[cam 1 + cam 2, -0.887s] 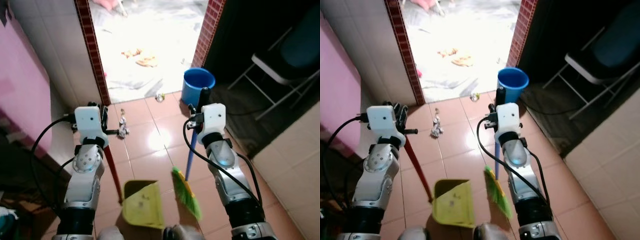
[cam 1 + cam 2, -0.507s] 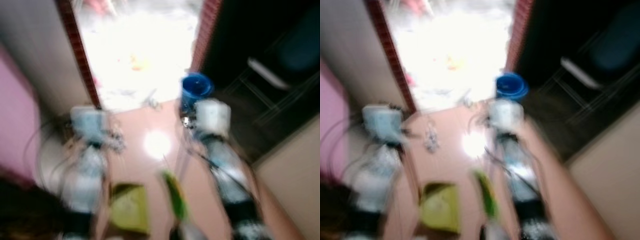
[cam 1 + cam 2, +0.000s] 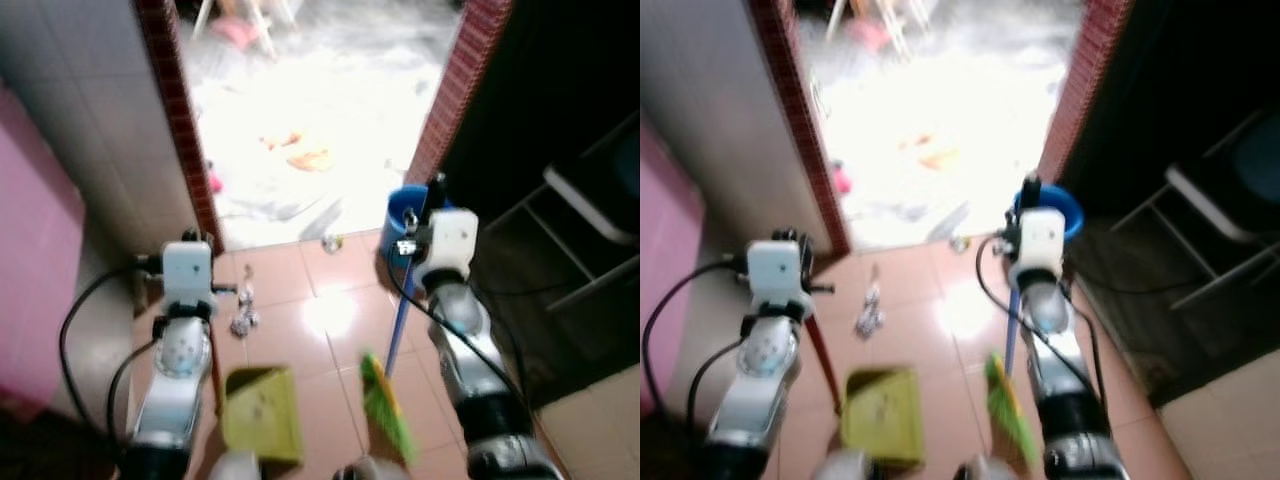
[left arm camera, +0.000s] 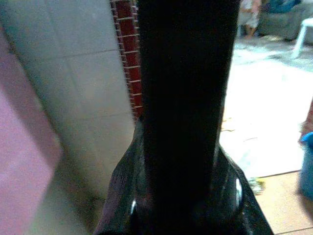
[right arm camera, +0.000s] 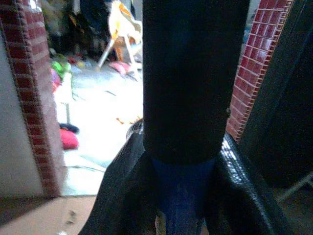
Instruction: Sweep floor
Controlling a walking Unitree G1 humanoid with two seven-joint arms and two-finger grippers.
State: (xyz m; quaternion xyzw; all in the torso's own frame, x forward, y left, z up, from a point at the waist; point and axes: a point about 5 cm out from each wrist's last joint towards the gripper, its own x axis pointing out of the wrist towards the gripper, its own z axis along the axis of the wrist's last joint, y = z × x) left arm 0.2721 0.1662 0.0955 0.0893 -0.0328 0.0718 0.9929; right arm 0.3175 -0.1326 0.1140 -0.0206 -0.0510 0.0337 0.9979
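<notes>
Right gripper [image 3: 432, 197] clenches the blue-handled green-bristled broom [image 3: 385, 405]; left gripper [image 3: 205, 270] grips the red-handled yellow plastic dustpan [image 3: 261, 418] (crumpled litter [image 3: 243, 321] at 12 o'clock), ready for collection.

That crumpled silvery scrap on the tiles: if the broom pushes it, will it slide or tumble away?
The crumpled scrap looks like thin foil or wrapper, so probably very light. The glossy tiles should let it skid easily. Its irregular shape suggests it may tumble rather than slide straight, possibly catching on the broom's green bristles.
</notes>
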